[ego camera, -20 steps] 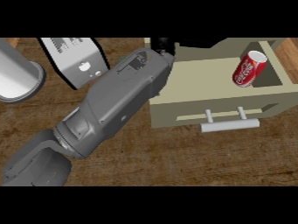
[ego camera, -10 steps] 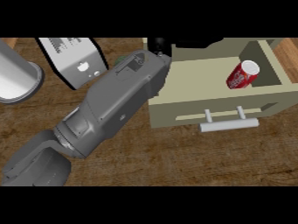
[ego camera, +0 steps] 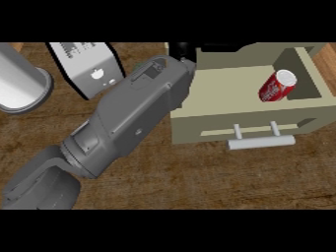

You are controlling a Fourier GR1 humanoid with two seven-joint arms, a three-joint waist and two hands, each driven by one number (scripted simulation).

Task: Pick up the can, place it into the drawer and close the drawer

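One red can (ego camera: 277,86) sits inside the open drawer (ego camera: 228,106) at 2 o'clock, so it looks placed already and closing is what's left. One robot hand (ego camera: 181,50) shows at 12 o'clock, mostly hidden by its forearm; can't tell its fingers. One handle (ego camera: 261,142).

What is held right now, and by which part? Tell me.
Nothing can be seen held. The can lies free inside the open drawer. The hand shows only partly at the drawer's back edge, away from the can.
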